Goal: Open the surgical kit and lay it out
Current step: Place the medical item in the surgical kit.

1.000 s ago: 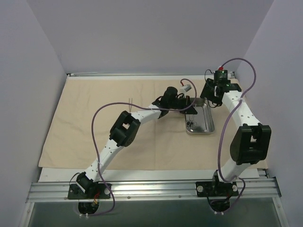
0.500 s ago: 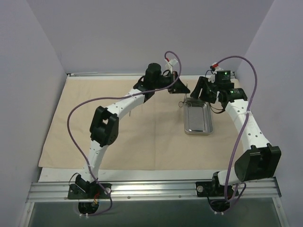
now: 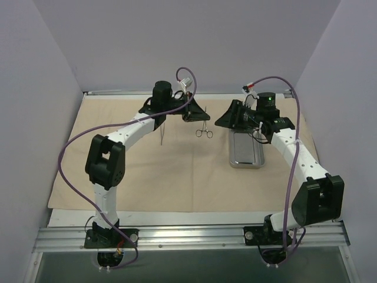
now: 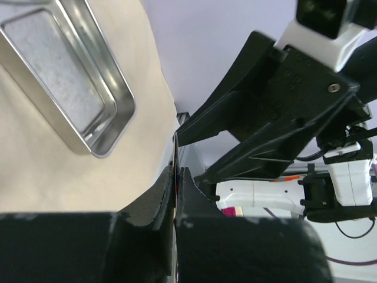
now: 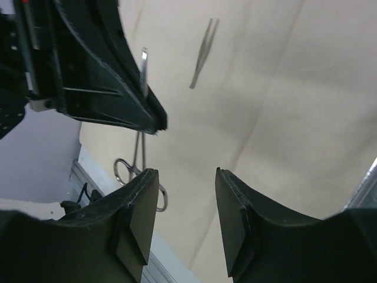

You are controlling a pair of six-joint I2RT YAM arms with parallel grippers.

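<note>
Room: pale bare walls (image 3: pixel 177 47) close you in on three sides, and the desk (image 3: pixel 177 219) shows as a light strip at your near edge.
Cloth wrap (image 3: pixel 177 177): it could bunch if a jaw drags across it. It is matte beige fabric spread flat over most of the desk, with faint fold creases.
Steel tray (image 3: pixel 247 154): a knock would likely slide it on the cloth. It sits right of centre, mirror-bright and rectangular, with rounded corners and a raised rim, and it looks empty.
Thin instrument (image 5: pixel 203 54): straight and tweezer-like, it lies on the cloth well left of the tray.
Ringed instrument (image 3: pixel 204 128): your main risk. It is slim, slick metal held only at its narrow end, so it may swing or slip out. It hangs between the tray and the thin instrument, loops downward. You cannot tell whether the loops touch the cloth.
Right gripper (image 5: pixel 187 180): the jaws are spread and hold nothing. It sits at the tray's far end, close enough to the other arm that you could clip it.
Left gripper (image 4: pixel 176 177): the jaws are pressed together, pinching the ringed instrument's tip.
</note>
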